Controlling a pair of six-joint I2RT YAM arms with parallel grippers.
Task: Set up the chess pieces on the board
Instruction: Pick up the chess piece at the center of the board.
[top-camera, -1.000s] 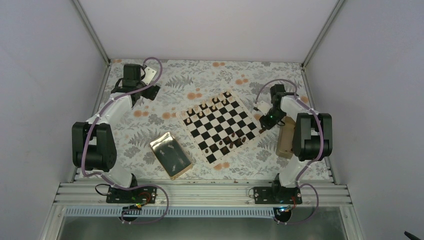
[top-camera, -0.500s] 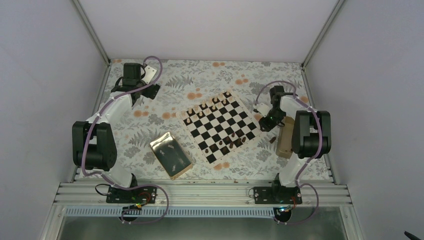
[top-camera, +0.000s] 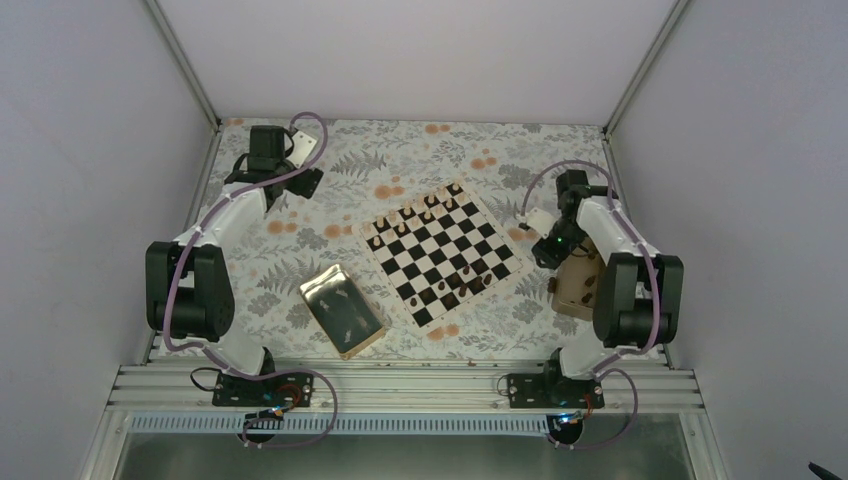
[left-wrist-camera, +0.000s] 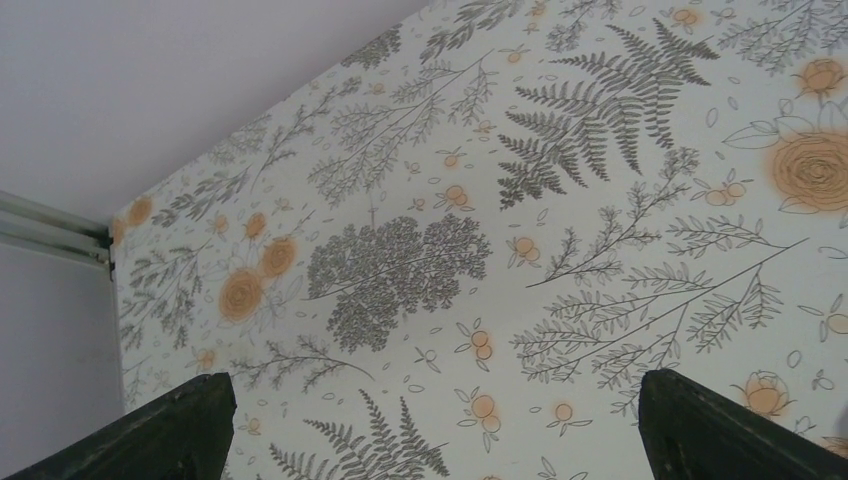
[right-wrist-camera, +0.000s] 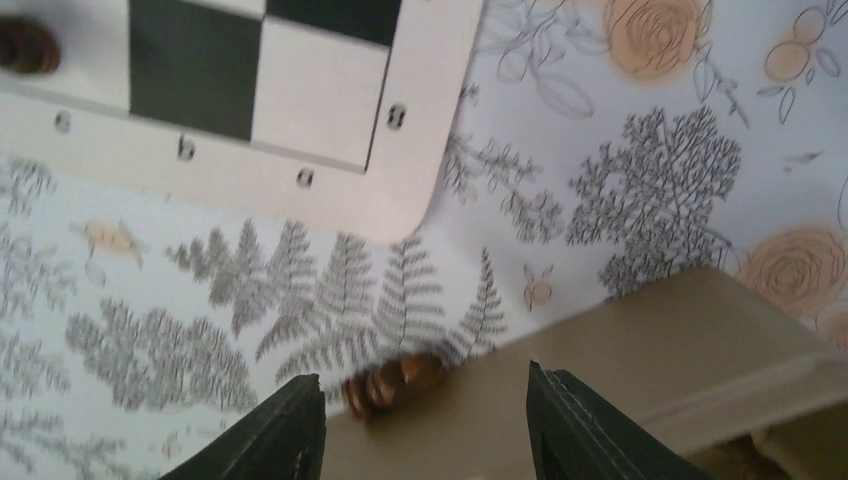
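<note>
The board (top-camera: 441, 255) lies tilted in the middle of the table. Light chess pieces (top-camera: 412, 214) stand along its far edge and dark ones (top-camera: 466, 280) near its front edge. My right gripper (top-camera: 547, 256) hovers between the board's right corner and a small tan box (top-camera: 577, 288). In the right wrist view this gripper (right-wrist-camera: 425, 425) is open. A dark brown piece (right-wrist-camera: 394, 381) lies on its side on the cloth against the box wall (right-wrist-camera: 650, 350), below the gap between the jaws. My left gripper (left-wrist-camera: 430, 430) is open over bare cloth at the far left (top-camera: 306, 185).
A shiny gold tray (top-camera: 342, 311) with a few pieces in it sits left of the board's front corner. The tan box also holds dark pieces (top-camera: 590, 283). Metal frame posts and white walls enclose the table.
My right gripper has risen a little and shifted slightly right, toward the box, and its jaws have widened. A dark piece now lies on the cloth by the box. The left arm is still.
</note>
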